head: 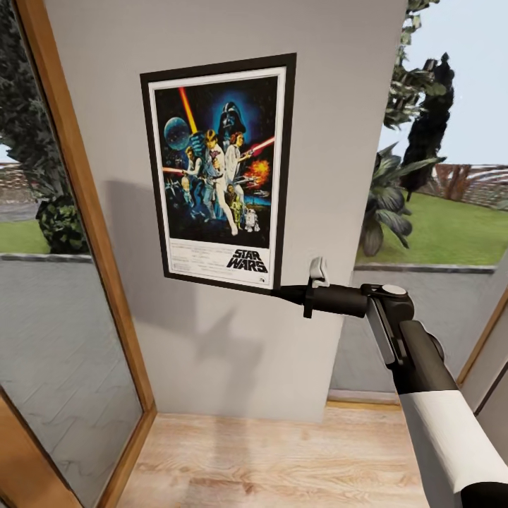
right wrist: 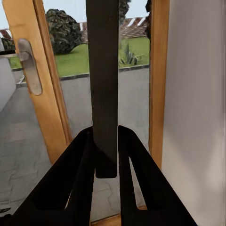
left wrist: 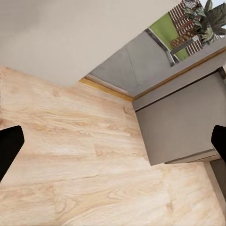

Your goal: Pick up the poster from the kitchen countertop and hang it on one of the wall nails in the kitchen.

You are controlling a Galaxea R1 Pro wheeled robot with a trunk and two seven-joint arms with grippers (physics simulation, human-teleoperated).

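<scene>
The poster (head: 219,169) stands upright in the air in front of the grey wall (head: 339,141), with its black frame, white border and Star Wars artwork facing me. My right gripper (head: 282,291) is shut on its lower right corner, the arm reaching in from the right. In the right wrist view the poster (right wrist: 103,70) shows edge-on as a dark strip pinched between the two fingers of the right gripper (right wrist: 106,136). My left gripper (left wrist: 114,143) is open over the wooden floor, with nothing between its fingertips. No nail can be made out. The kitchen countertop is out of view.
A wooden-framed glass door (head: 77,176) runs down the left of the wall, with a metal handle (right wrist: 29,66). A window with plants outside (head: 423,183) is on the right. Light wooden floor (head: 282,458) lies below. A grey panel (left wrist: 183,122) stands by the floor's edge.
</scene>
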